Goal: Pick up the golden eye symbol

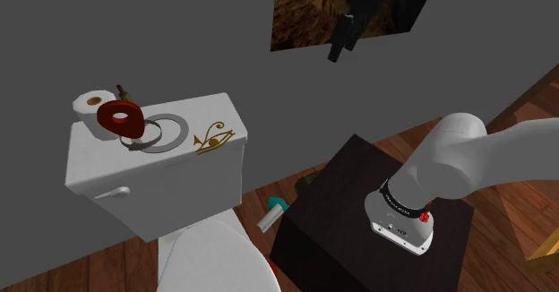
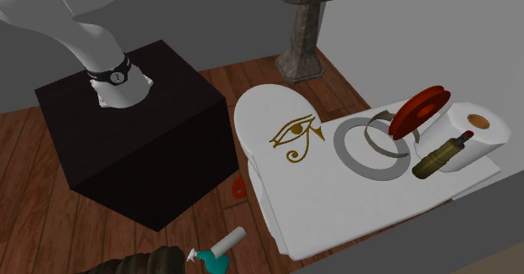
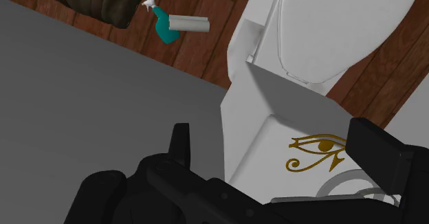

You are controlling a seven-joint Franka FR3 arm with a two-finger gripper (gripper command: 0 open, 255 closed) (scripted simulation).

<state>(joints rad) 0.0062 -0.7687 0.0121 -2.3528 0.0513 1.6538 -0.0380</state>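
Fingers (image 3: 375, 154): the 2 black fingers stand wide apart with nothing between them, and the gripper (image 3: 272, 137) looks down on the toilet from above.
Golden eye symbol (image 2: 297, 138): it lies flat on the white tank lid (image 2: 319, 209), at the end nearest the dark stand (image 2: 126, 155), and touches nothing but the lid.
Neighbours on the lid: a grey ring (image 2: 343, 146) sits just beside the symbol but apart from it. Beyond the ring are a red disc (image 2: 420, 108), a toilet paper roll (image 2: 483, 134) and a small bronze-coloured tube (image 2: 437, 156) next to the roll.
Floor: wooden boards, with a teal spray bottle (image 2: 214, 255) lying near the toilet, well apart from the symbol.
Step in hand: the approach, I'd say. The gripper hangs well above the lid and nothing is grasped. From the wrist view, the symbol sits close to 1 finger rather than midway between the 2.
Next move calls for: shifting the hand sideways until the symbol is centred between the fingers, then a straight descent to the lid.
Grasp: the symbol looks thin and flat. So I judge the fingertips must come right down to the lid and close across its narrower span, keeping clear of the grey ring.
Risk: closing too high would likely catch nothing, and a skewed descent could nudge the ring.
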